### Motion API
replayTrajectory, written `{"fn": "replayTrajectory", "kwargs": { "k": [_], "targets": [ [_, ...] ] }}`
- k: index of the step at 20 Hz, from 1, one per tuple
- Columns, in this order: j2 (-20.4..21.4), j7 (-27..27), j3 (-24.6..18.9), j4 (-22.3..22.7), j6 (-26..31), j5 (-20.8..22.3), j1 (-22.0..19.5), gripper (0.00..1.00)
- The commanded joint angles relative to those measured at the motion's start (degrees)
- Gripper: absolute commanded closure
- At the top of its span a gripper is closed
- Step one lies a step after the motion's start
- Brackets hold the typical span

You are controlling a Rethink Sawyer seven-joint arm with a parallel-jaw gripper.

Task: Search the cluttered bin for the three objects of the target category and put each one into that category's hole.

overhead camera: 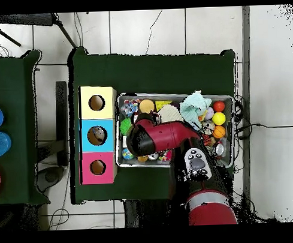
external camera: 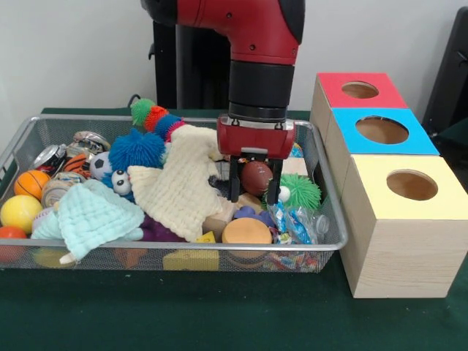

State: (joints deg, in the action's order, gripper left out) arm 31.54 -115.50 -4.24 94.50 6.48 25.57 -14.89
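Between the black fingers (external camera: pixel 235 181) of the red gripper (external camera: pixel 254 194) sits a brown football (external camera: pixel 257 177). Beside it lie a cream cloth (external camera: pixel 184 183) and a green spiky ball (external camera: pixel 301 191). 3 boxes beyond are topped red (external camera: pixel 380 90), blue (external camera: pixel 417 131) and yellow (external camera: pixel 446 186).

Three boxes (external camera: pixel 395 190) with one hole each, one wire bin (external camera: pixel 325 241), two cloths (external camera: pixel 183 186).

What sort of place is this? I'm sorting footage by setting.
Probably a robotics lab: a red arm's claw over a wire bin of toys, three sorting boxes with holes, and cables across a tiled floor.
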Motion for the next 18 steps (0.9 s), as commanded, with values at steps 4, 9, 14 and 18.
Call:
{"fn": "replayTrajectory", "kwargs": {
  "k": [4, 9, 14, 18],
  "targets": [
    [-2.6, 3.0, -15.1, 6.5, 2.8, 3.7, -8.2, 0.00],
    [-3.8, 5.1, -19.7, 7.6, 4.9, 4.1, -11.9, 0.00],
    [-4.8, 6.3, -23.2, 8.2, 6.3, 4.4, -14.2, 0.00],
    [-4.6, 6.5, -23.1, 7.9, 7.3, 5.0, -14.1, 0.00]
  ]
}}
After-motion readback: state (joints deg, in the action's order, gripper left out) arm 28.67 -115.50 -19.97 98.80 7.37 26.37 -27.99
